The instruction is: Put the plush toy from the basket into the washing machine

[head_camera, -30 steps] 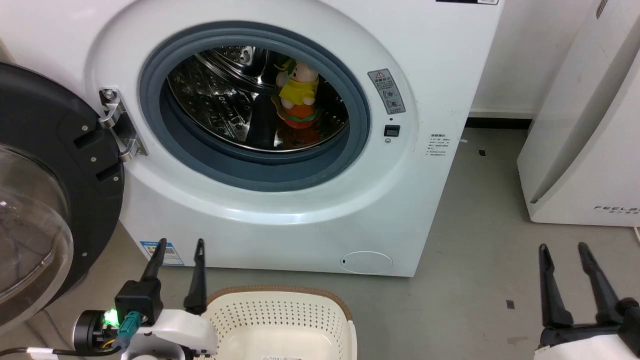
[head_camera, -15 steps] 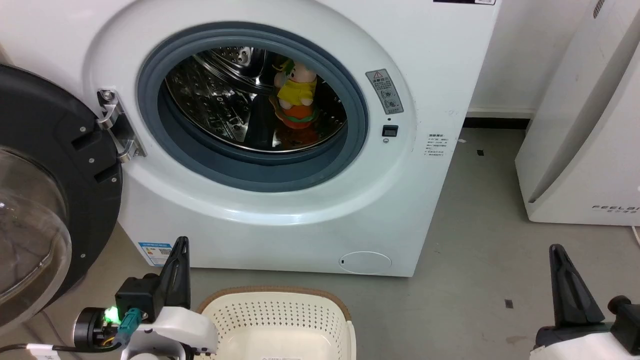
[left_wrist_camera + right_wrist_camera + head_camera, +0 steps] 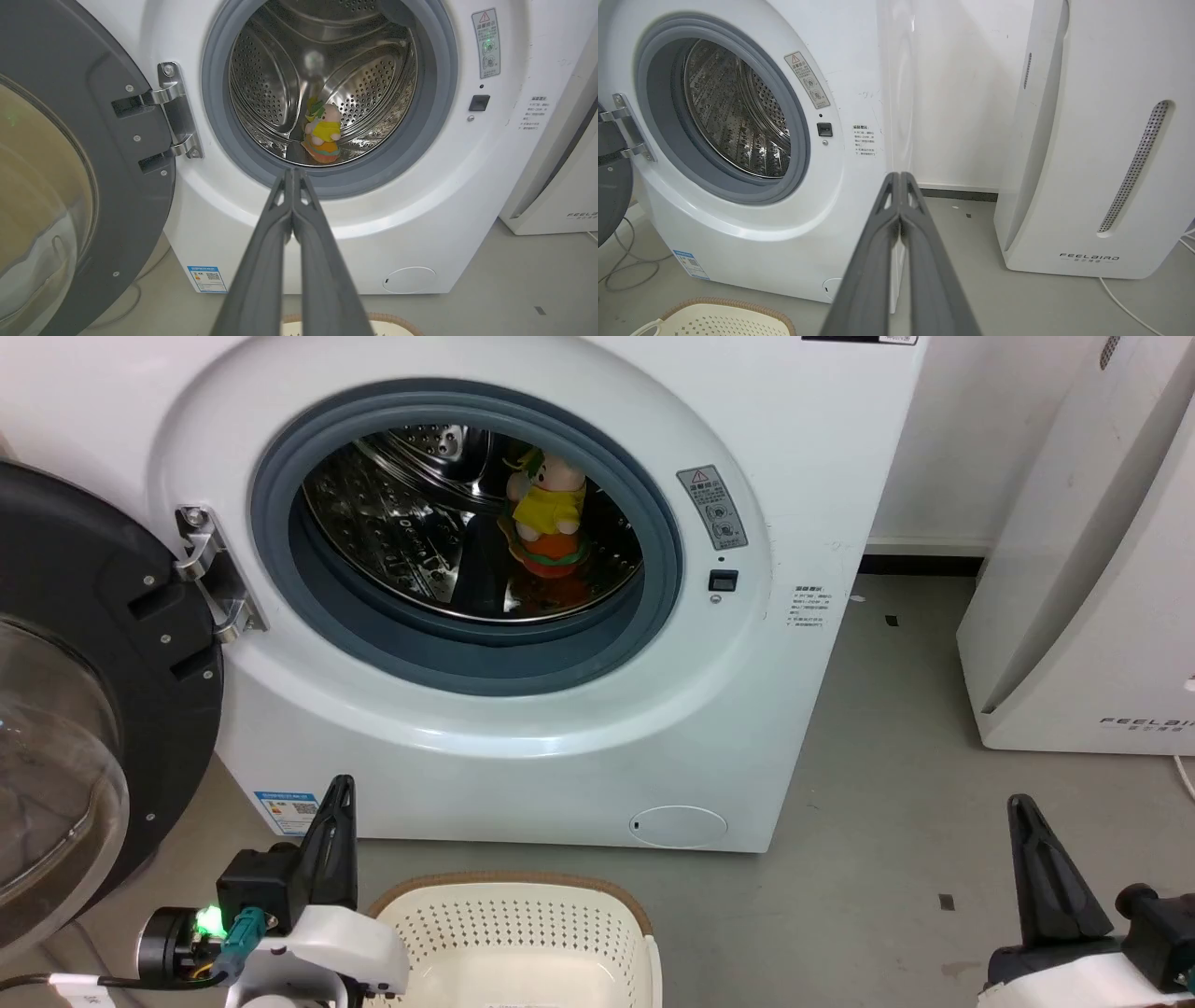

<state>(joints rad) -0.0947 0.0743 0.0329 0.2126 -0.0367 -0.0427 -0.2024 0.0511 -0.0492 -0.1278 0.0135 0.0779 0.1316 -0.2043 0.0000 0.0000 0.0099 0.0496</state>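
The plush toy (image 3: pixel 547 518) stands upright inside the steel drum of the washing machine (image 3: pixel 523 747), its hamburger base resting on the drum floor; the left wrist view shows the toy (image 3: pixel 323 135) there too. The machine's black-framed glass door (image 3: pixel 84 709) hangs open on the left. The cream basket (image 3: pixel 513 933) sits on the floor in front of the machine, nothing visible in it. My left gripper (image 3: pixel 338 793) is shut and empty, low beside the basket's left end. My right gripper (image 3: pixel 1019 807) is shut and empty, low at the right.
A white slanted FEELBIRD appliance (image 3: pixel 1092 579) stands to the right of the machine, with grey floor (image 3: pixel 896 803) between them. A white cable (image 3: pixel 1120 303) lies on the floor by that appliance. Thin cables (image 3: pixel 621 261) trail under the open door.
Both grippers have gone from open to shut over the last second. The head camera has shifted slightly; the toy stays in the drum.
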